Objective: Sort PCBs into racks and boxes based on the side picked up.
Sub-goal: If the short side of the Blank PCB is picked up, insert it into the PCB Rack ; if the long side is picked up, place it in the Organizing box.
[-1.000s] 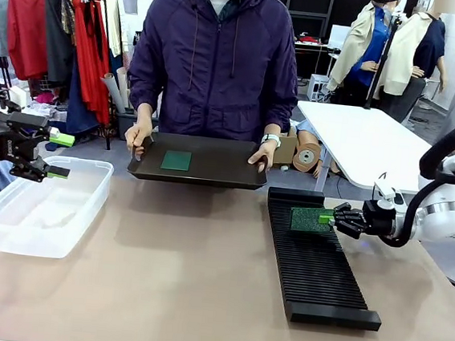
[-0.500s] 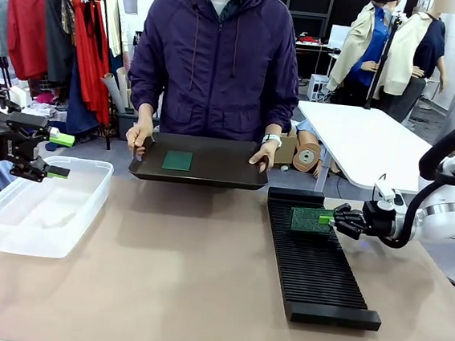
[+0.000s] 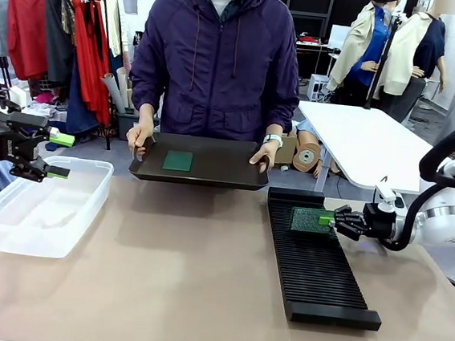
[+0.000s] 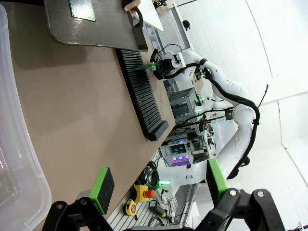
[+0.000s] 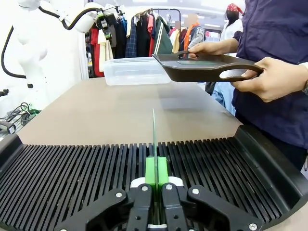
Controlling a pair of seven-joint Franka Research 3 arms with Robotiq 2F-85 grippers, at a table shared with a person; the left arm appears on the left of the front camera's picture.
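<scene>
The right tool (image 3: pixel 329 221) is pressed together on the edge of a PCB (image 3: pixel 306 221), pinching it between the green pads above the far end of the rack (image 3: pixel 315 268). In the right wrist view the tool (image 5: pixel 156 175) holds the board (image 5: pixel 154 134) edge-on and upright, in line with the slots of the rack (image 5: pixel 72 168). Whether its lower edge sits inside a slot cannot be told.

Compared with a second ago, the PCB looks squarer to the rack and a little lower against the ribs, where it leaned slightly before. The right tool has barely shifted and its pinch is unchanged.

Beyond the rack's far end, toward the left arm's side, a person holds a black tray (image 3: pixel 211 169) by both handles above the table (image 3: pixel 170 262), one hand (image 3: pixel 140 136) on the handle farther from the rack, the other hand (image 3: pixel 263 154) on the nearer one. A second PCB (image 3: pixel 177 161) lies flat on it. The tray has drifted slightly toward the rack since the earlier frame.

Well apart from the rack, across the table, the clear box (image 3: pixel 12 226) stands where it did. The left tool (image 3: pixel 58 156) hangs over the box's far end, fingers spread wide and empty, in the same place as a second ago. Its wrist view shows the left tool (image 4: pixel 159 185) looking past the box wall (image 4: pixel 14 144) toward the rack.
</scene>
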